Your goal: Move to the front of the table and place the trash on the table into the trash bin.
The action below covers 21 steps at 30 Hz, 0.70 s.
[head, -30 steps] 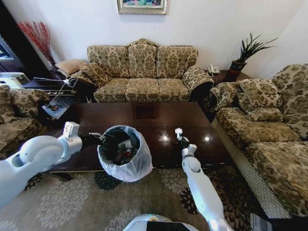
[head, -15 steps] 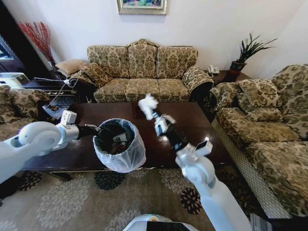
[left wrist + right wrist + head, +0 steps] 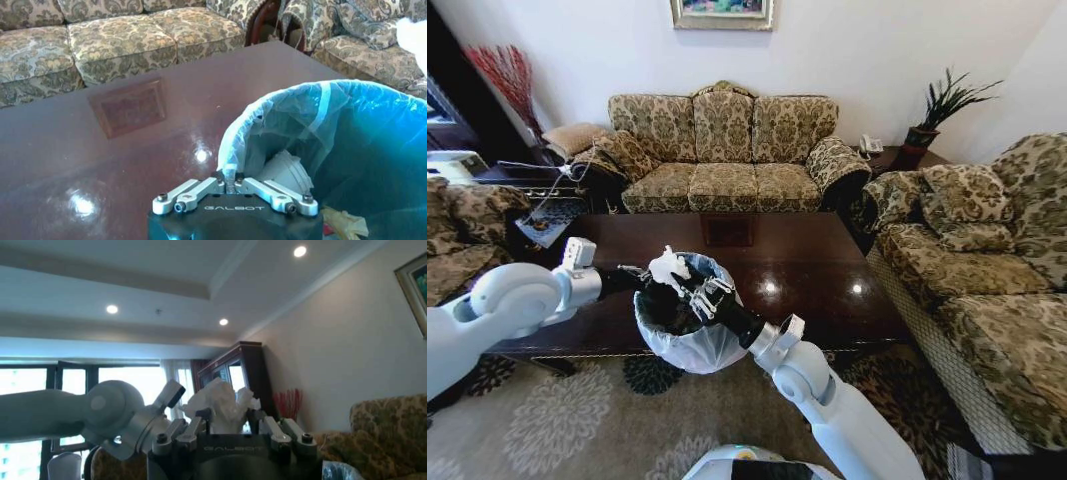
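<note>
At the near left edge of the counter (image 3: 827, 262), the left hand (image 3: 634, 277) pinches the rim of the bin (image 3: 689, 347). Over its mouth, the right hand (image 3: 677, 277) is letting go of a tissue (image 3: 667, 267). Both hands read "GALBOT". Sofas ring the counter.

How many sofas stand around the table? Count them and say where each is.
3: one sofa behind the table, one sofa on the right, one sofa on the left, partly cut off. Others may sit out of frame.
</note>
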{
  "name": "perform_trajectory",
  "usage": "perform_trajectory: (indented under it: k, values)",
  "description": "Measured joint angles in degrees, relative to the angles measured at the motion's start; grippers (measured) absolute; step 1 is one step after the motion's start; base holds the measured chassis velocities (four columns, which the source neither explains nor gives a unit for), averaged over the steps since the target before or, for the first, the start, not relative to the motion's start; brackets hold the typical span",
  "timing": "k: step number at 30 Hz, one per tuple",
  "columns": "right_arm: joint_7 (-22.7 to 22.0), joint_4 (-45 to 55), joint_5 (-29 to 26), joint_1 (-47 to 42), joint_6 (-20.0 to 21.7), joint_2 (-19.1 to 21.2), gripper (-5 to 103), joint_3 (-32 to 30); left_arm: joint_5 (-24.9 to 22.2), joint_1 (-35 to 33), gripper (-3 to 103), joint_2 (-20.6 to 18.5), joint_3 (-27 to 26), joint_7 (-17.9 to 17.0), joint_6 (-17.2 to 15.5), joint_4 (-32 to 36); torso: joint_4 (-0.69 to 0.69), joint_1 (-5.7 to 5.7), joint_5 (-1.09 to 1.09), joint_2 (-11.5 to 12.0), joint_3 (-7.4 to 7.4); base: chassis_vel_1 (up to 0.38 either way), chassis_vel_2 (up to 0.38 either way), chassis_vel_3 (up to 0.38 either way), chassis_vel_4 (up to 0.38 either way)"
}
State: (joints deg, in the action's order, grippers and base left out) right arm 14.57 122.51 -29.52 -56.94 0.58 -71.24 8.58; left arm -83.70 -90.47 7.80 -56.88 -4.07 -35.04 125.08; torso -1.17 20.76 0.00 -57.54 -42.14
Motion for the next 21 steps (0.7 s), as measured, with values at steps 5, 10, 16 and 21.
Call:
perform_trajectory:
  k: [5,10,16,21]
  values:
    - [0.13,0.66,-0.23,-0.54,-0.34,0.07,52,-0.45,0.11,-0.04,1,0.23,0.02,-0.02,-0.07,-0.06,0.0,0.0,0.01,0.0,0.0,0.0,0.0,0.0,0.0]
    - [0.32,1.25,-0.29,-0.75,-0.44,0.21,69,-0.49,0.28,-0.1,1,0.85,-0.01,-0.08,-0.3,-0.3,0.0,0.0,0.0,0.0,0.0,0.0,0.0,0.0,0.0]
    - [0.43,1.5,-0.26,-1.11,-0.44,0.48,95,-1.05,0.36,-0.11,1,1.45,-0.16,-0.16,-0.48,0.1,0.0,0.0,0.01,0.0,0.0,0.0,0.0,0.0,0.0]
    - [0.43,1.65,-0.24,-1.44,-0.44,0.79,99,-1.35,0.41,-0.12,1,1.59,-0.16,-0.2,-0.49,0.19,0.0,0.0,0.0,0.0,0.0,0.0,0.0,0.0,0.0]
